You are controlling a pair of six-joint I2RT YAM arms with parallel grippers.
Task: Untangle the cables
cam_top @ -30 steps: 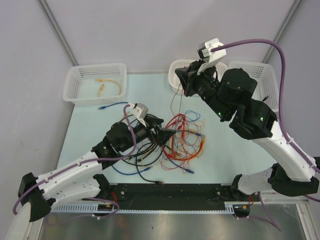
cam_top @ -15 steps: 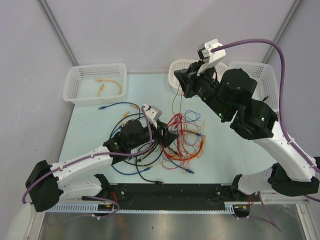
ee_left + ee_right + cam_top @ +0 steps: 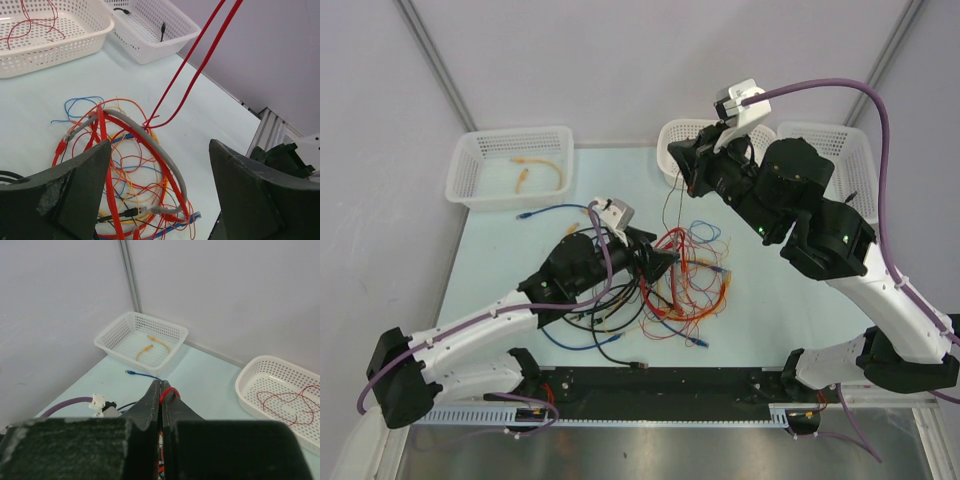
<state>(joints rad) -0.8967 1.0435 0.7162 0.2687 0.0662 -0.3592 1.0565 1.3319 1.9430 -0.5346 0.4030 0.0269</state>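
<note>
The cables lie in a tangle of red, orange, yellow, blue and black wires at the table's middle; in the left wrist view a grey cable loops through them. My left gripper is open at the tangle's left edge, and its jaws stand wide apart over the loops, holding nothing. My right gripper is raised above the far side of the tangle, shut on a red cable. That red cable runs up taut from the pile.
A white basket at the far left holds orange cables. A basket with a red wire and another basket stand at the far right. A blue cable and black loops lie left of the tangle.
My left arm has swung right, bringing its open gripper up to the tangle, then eased slightly back. The right arm still holds the red cable in the same place.
</note>
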